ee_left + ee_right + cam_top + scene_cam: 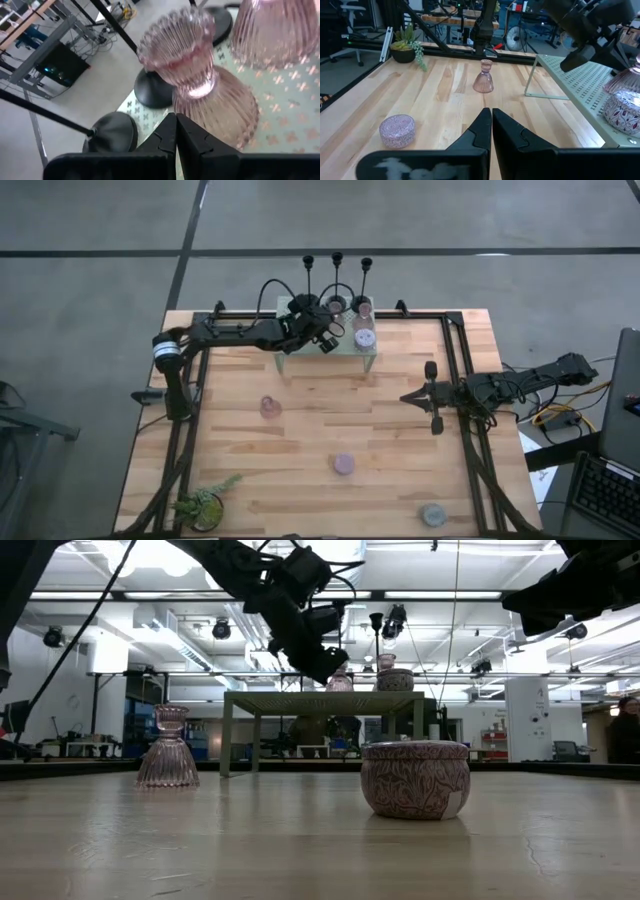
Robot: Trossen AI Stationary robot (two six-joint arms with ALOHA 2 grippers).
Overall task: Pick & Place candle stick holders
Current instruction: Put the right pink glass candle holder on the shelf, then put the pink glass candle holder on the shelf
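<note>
Left gripper (pixel 325 343) pressed together over rack (pixel 372 348) at 12 o'clock beside two pink cups (pixel 200 85), right gripper (pixel 408 397) closed at 3 o'clock, third cup (pixel 270 407) mid-table.

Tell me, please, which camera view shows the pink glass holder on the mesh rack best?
The left wrist view: the pink glass holder fills it, ribbing plain, beyond the shut left claw. The high view shows only a small spot beside the arm, the low view its top, the right wrist view an edge.
</note>
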